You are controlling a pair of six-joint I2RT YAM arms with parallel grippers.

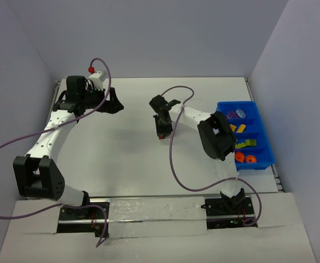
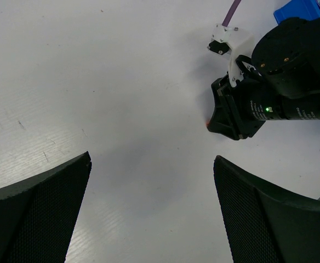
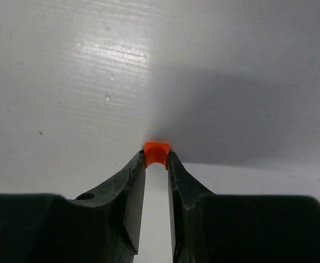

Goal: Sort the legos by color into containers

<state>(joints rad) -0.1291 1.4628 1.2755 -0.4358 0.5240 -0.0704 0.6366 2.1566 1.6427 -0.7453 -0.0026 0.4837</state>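
Observation:
A small orange lego point(image 3: 156, 152) sits on the white table, pinched between the fingertips of my right gripper point(image 3: 156, 160), which is shut on it. From above, that gripper point(image 1: 161, 135) points down at mid-table, left of the blue tray point(image 1: 267, 149). The tray's compartments hold purple point(image 1: 235, 114), yellow point(image 1: 240, 129), lime-green point(image 1: 247, 143) and orange legos point(image 1: 246, 158). My left gripper point(image 1: 115, 104) hovers at the back left, open and holding nothing point(image 2: 152, 159). Its camera sees the right gripper's body and a sliver of orange point(image 2: 206, 125) under it.
Purple cables loop over the table from both arms. The right arm's elbow point(image 1: 217, 136) hangs just left of the tray. Walls close in the table at the back and sides. A corner of the tray point(image 2: 291, 10) shows in the left wrist view.

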